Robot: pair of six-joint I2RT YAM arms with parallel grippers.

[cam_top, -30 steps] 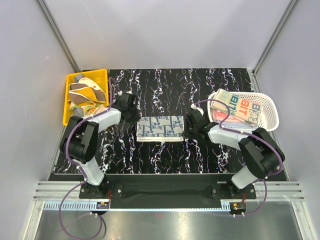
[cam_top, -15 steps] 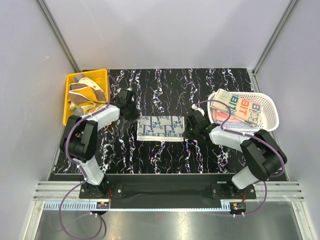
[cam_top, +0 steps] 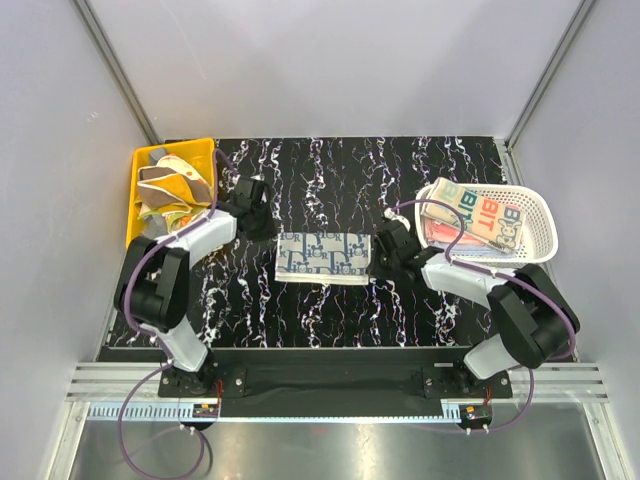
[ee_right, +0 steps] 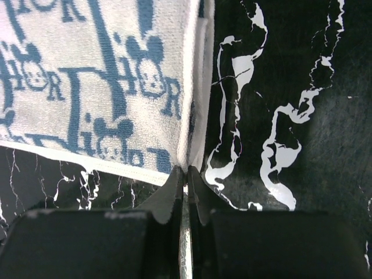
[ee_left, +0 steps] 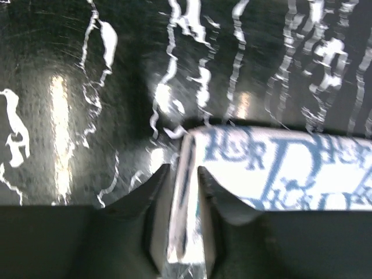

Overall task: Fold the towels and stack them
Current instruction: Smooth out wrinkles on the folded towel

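Left gripper (ee_left: 183, 171) stands partly open over the short edge of the blue-white towel (ee_left: 279, 174). Its two fingers (ee_left: 145, 197) straddle the doubled hem, so it grips nothing. The towel lies flat on the table (cam_top: 330, 170), folded into a neat rectangle that runs away from this hand toward the right gripper (ee_right: 187, 171). That gripper's fingers are pinched together on the opposite hem, at the corner nearest it.

The fold looks finished, so the step in hand is probably the release and the handover to the right side. Beyond the right gripper, on its side away from the towel, sits the white basket (cam_top: 548, 228) with a lettered towel (cam_top: 487, 213) folded on top.

To do this well, the left gripper should open wider before it lifts. It should then rise straight up, so that neither finger drags the hem and pulls the layers apart. The right gripper has only a thin pinch at one corner, and a towel carried from there could hang open. A low slide across the table, or a deeper bite on both layers, would likely serve better.

Behind the left gripper, away from the towel, the yellow bin (cam_top: 133, 200) holds crumpled towels (cam_top: 170, 190) not yet folded.
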